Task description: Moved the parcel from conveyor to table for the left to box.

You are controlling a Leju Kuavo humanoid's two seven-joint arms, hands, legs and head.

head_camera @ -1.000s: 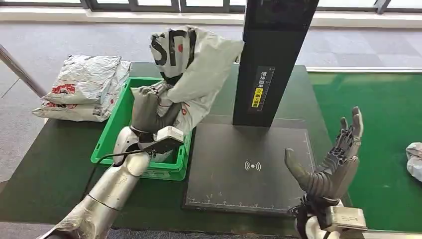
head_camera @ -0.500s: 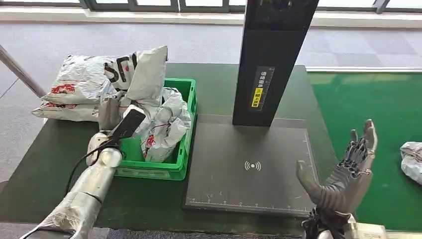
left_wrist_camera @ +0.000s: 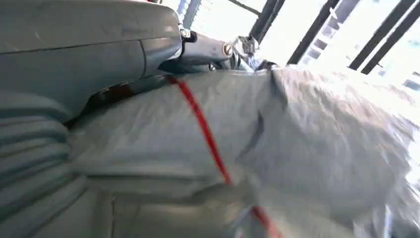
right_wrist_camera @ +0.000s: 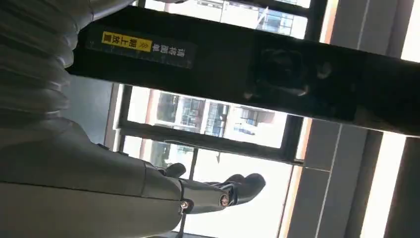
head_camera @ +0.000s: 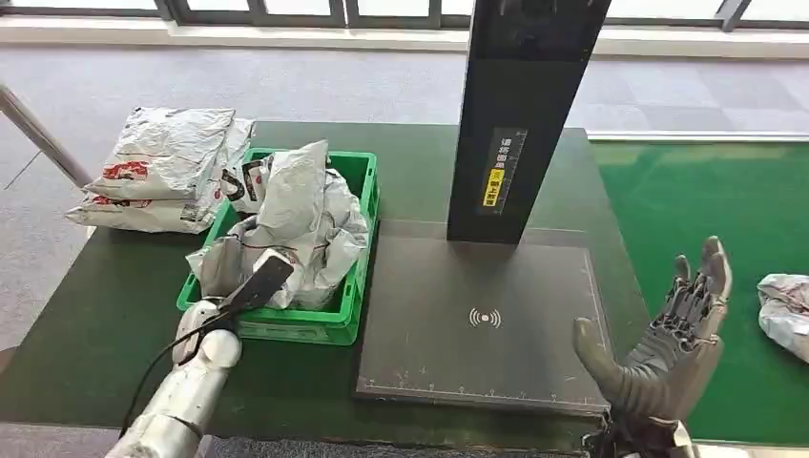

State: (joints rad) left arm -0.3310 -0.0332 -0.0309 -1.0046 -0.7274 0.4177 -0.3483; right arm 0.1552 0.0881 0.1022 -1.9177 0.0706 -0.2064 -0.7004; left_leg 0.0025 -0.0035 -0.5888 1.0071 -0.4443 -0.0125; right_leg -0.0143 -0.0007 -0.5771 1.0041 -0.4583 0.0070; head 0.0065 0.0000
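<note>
A crumpled grey-white parcel [head_camera: 305, 205] with black lettering and a red stripe lies in the green crate [head_camera: 286, 329] on the left half of the table. My left hand [head_camera: 221, 267] is down in the crate's near left corner, half covered by the parcel. In the left wrist view the parcel [left_wrist_camera: 307, 144] presses against the palm and the thumb [left_wrist_camera: 99, 54] lies over it, but the hand is letting it go. My right hand [head_camera: 668, 334] is held up, open and holding nothing, over the table's near right corner; its fingers [right_wrist_camera: 237, 186] are extended.
Two stacked parcels [head_camera: 162, 167] lie on the table left of the crate. A black scanner post [head_camera: 525, 114] stands behind a dark scanning mat [head_camera: 482, 320] at the table's middle. Another parcel [head_camera: 787, 310] lies on the green conveyor [head_camera: 706, 191] at the right.
My left arm swung the parcel from high above the crate leftward, then lowered it into the crate. My right hand drifted slightly right and down, staying open.
</note>
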